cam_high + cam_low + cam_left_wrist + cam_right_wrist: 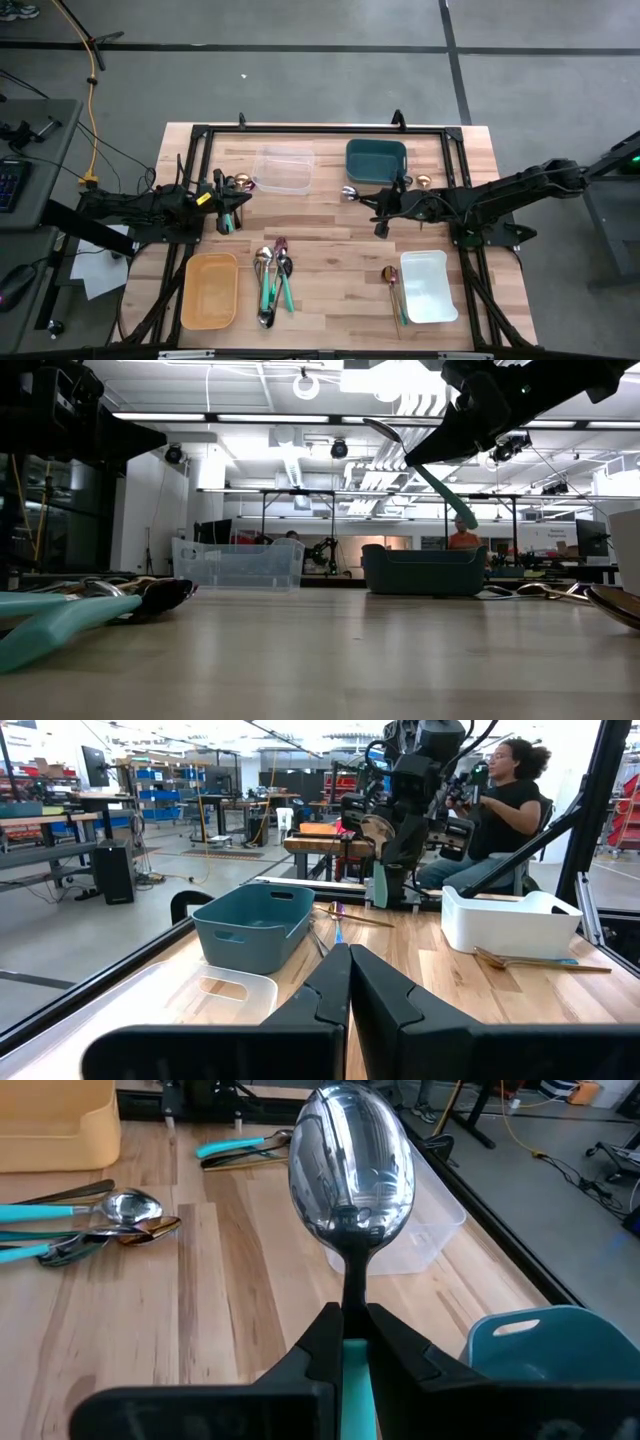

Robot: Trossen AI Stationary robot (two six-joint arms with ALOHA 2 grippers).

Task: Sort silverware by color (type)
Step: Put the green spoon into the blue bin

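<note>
Right gripper: clamped on teal-handled spoon, raised, centre-right of high view beside teal bin.
Left gripper: closed, empty, centre-left.
Advice: lower over teal bin before release.
Remaining silverware: lower centre of table, by the left gripper, and beside the teal and white bins.

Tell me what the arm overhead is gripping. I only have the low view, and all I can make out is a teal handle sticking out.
Observer: The right gripper is shut on a teal-handled spoon. Its silver bowl points forward out of the fingers.
Operator: Where is that over the table?
Observer: From above, the spoon's bowl sits just outside the rim of the teal bin, not over it.
Operator: And the other arm?
Observer: The left gripper is shut and empty, on the table's left side near the clear container.
</note>
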